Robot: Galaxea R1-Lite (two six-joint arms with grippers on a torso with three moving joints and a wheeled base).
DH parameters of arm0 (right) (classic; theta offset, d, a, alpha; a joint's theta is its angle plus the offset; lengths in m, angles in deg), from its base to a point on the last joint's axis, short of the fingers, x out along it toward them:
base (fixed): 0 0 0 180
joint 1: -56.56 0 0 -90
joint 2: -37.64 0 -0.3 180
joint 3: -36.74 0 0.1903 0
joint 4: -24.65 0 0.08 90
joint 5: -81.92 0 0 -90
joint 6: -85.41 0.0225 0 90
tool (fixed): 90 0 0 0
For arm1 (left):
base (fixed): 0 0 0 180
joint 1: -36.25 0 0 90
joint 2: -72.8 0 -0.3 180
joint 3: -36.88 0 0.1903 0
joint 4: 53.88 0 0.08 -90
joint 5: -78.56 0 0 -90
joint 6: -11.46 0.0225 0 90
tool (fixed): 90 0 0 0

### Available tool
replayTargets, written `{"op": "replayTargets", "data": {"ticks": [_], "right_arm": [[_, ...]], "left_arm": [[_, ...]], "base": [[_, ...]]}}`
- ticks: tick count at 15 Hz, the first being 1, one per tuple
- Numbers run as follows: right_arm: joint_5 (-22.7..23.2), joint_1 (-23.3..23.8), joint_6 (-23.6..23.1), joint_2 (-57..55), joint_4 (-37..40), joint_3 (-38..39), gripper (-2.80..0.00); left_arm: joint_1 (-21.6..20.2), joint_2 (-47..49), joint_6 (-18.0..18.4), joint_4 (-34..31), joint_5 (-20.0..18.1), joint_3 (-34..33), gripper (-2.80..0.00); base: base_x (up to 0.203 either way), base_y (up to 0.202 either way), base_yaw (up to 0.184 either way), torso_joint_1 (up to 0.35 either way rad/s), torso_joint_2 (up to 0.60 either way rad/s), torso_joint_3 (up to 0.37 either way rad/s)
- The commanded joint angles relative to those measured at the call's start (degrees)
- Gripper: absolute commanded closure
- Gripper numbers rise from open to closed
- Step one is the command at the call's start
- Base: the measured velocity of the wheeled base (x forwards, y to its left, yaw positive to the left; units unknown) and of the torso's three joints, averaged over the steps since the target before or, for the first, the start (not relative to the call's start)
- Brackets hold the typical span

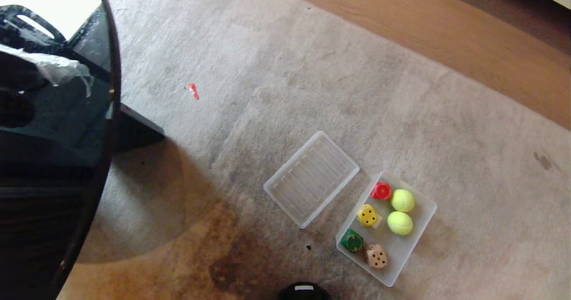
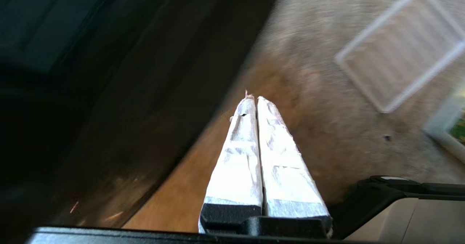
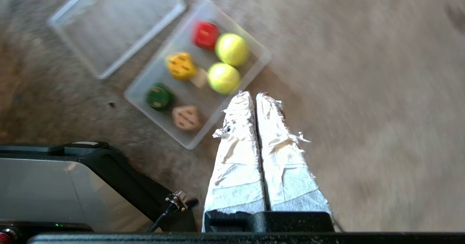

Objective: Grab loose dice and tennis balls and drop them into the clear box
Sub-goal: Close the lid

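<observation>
The clear box (image 1: 426, 213) (image 3: 261, 57) lies on the carpet, low and right in the head view. Inside it sit a red die (image 1: 381, 191) (image 3: 205, 34), a yellow die (image 1: 367, 215) (image 3: 181, 65), a dark green die (image 1: 352, 240) (image 3: 159, 96), a tan die (image 1: 377, 256) (image 3: 186, 117) and two tennis balls (image 1: 403, 200) (image 1: 399, 222) (image 3: 231, 49) (image 3: 223, 78). Neither arm shows in the head view. My right gripper (image 3: 255, 94) hangs shut and empty beside the box's near corner. My left gripper (image 2: 254, 98) is shut and empty, well away from the box.
The flat ribbed lid (image 1: 311, 178) (image 2: 399, 48) (image 3: 116, 22) lies on the carpet just left of the box. A dark round table (image 1: 58, 126) fills the left side. A small red scrap (image 1: 193, 90) lies on the carpet. Wooden floor (image 1: 446, 27) runs beyond the carpet edge.
</observation>
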Motion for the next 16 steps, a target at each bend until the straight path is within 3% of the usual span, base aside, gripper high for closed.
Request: {"op": "replayTargets", "data": {"ticks": [1,16], "right_arm": [[0.0,0.0,-0.1,0.0,0.0,0.0,0.0],[0.0,0.0,-0.2,0.0,0.0,0.0,0.0]], "left_arm": [[0.0,0.0,0.0,0.0,0.0,0.0,0.0],[0.0,0.0,-0.1,0.0,0.0,0.0,0.0]], "base": [[-0.002,-0.009,0.13,0.007,0.01,0.002],[0.0,-0.001,0.006,0.0,0.0,0.0]]}}
